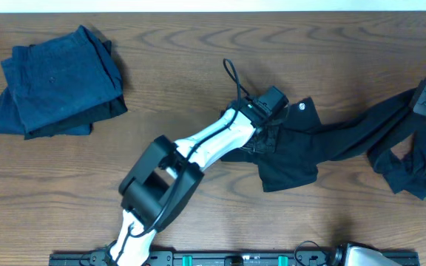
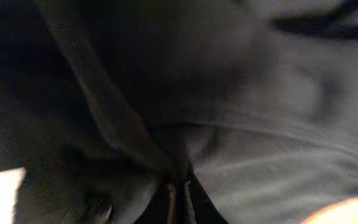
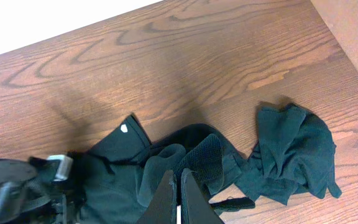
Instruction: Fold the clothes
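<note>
On table (image 1: 198,44), centre to right: black garment (image 1: 331,140) lies stretched out, round white logo facing up. Left tool (image 1: 266,118) is clamped on its bunched left end. Right tool (image 3: 179,186) has fingers together, pinching the other end. Crumpled dark garment (image 3: 297,149) lies just beside. Folded blue pile (image 1: 58,85) sits at the far-left corner, well apart.

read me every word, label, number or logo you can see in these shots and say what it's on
No text can be read in any view.
Small white round logo on the long black soft fabric garment: too small to read.
Folded dark blue fabric pile: no print visible.
</note>
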Controlling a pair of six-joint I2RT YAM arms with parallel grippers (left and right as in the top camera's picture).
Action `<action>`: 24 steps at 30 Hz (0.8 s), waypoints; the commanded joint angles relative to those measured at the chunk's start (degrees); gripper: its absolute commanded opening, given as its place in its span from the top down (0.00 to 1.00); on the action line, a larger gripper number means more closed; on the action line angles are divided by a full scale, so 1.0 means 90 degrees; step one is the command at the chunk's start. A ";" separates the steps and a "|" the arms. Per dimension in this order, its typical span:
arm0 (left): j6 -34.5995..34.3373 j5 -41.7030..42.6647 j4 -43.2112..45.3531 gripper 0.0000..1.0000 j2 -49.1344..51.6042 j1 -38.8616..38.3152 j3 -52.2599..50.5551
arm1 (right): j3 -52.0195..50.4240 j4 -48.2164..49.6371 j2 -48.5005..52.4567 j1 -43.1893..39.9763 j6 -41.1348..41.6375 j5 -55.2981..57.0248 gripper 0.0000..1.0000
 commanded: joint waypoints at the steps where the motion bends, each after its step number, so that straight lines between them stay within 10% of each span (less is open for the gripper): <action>1: 0.0219 -0.0192 -0.0124 0.94 -0.0993 0.0204 -0.0024 | 0.0029 -0.0002 -0.0029 -0.0066 -0.0102 0.0051 0.98; 24: 0.1314 -0.0189 -0.0767 0.94 -0.6761 0.3368 -0.0024 | 0.0034 0.0240 -0.0809 -0.0073 0.0039 0.0199 0.99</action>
